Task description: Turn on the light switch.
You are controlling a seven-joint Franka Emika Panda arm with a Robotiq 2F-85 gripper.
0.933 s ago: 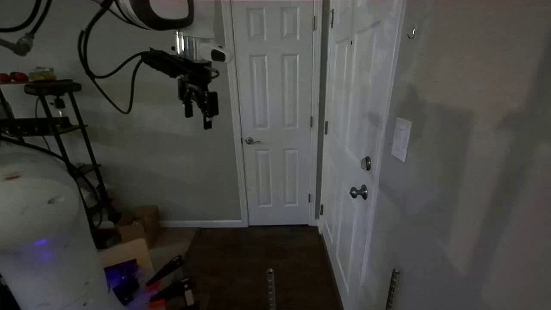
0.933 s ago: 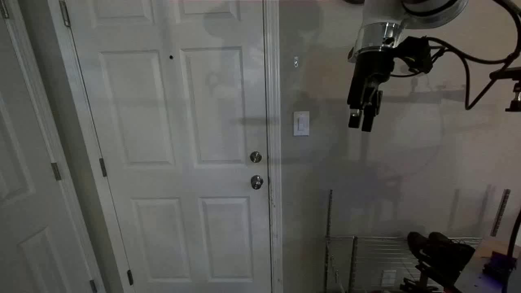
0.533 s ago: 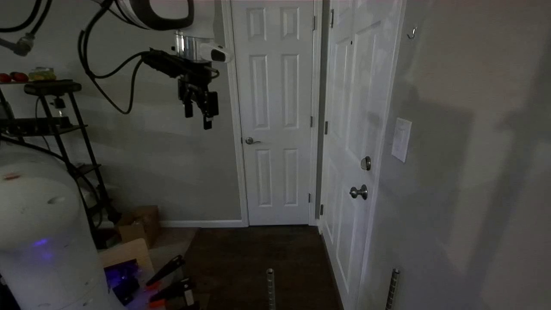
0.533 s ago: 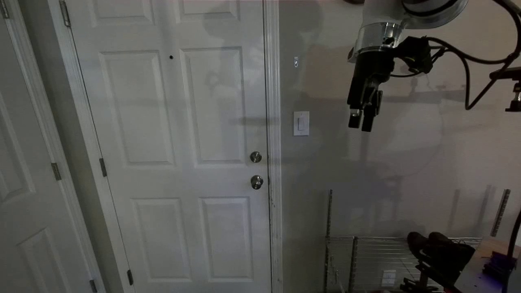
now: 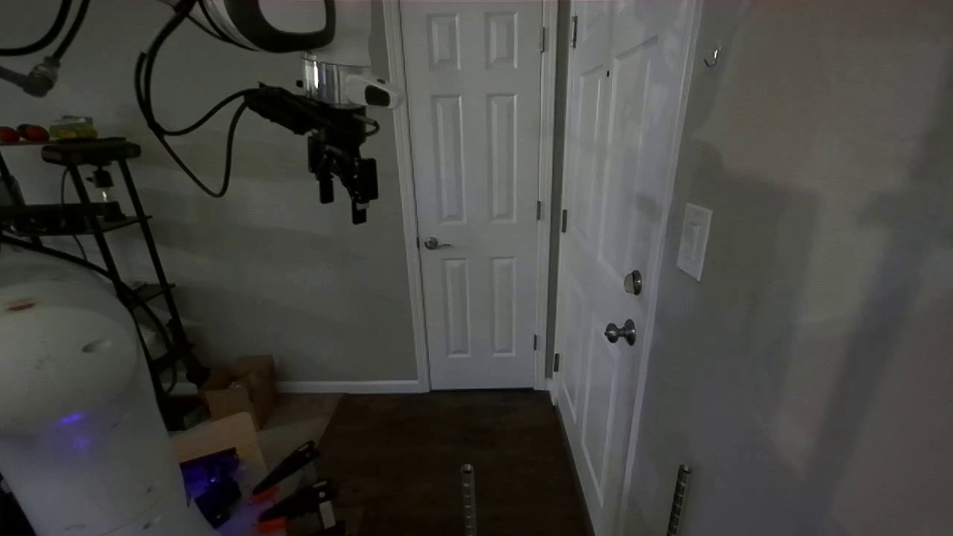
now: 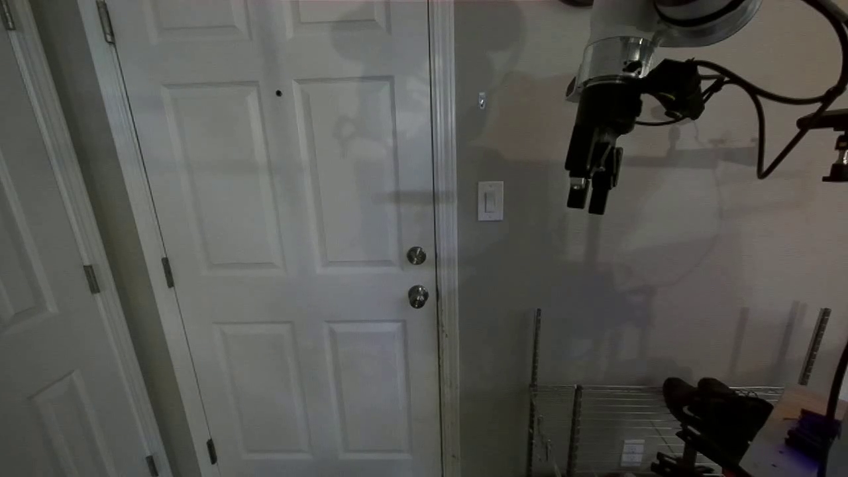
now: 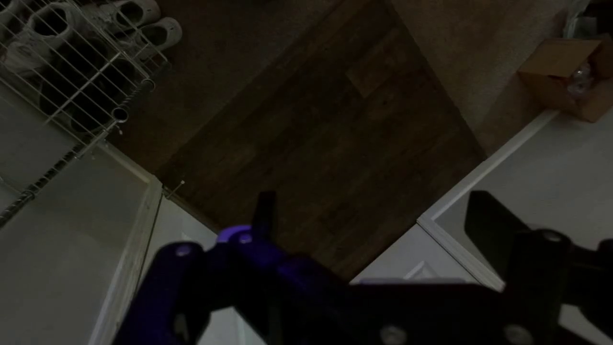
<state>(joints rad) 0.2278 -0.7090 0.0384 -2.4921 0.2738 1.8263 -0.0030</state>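
Light switch [image 6: 490,201]: white, upright on the grey wall [image 6: 513,278], just right of the round-knobbed door [image 6: 288,232] in both exterior views.
Gripper [image 6: 587,209]: yours hangs downward, right of that door in an exterior view, well apart from the light switch; the wrist view shows you jaws wide apart, holding nothing.
Deadbolt [image 6: 416,256]: on that door, above the knob [image 6: 418,296].

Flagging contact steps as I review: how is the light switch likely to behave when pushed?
The light switch probably won't shift or tip as a whole, since it sits flat against the wall. Its narrow inner rectangle resembles a paddle, which likely rocks slightly. Being plain and smooth-looking, it might be slippery.
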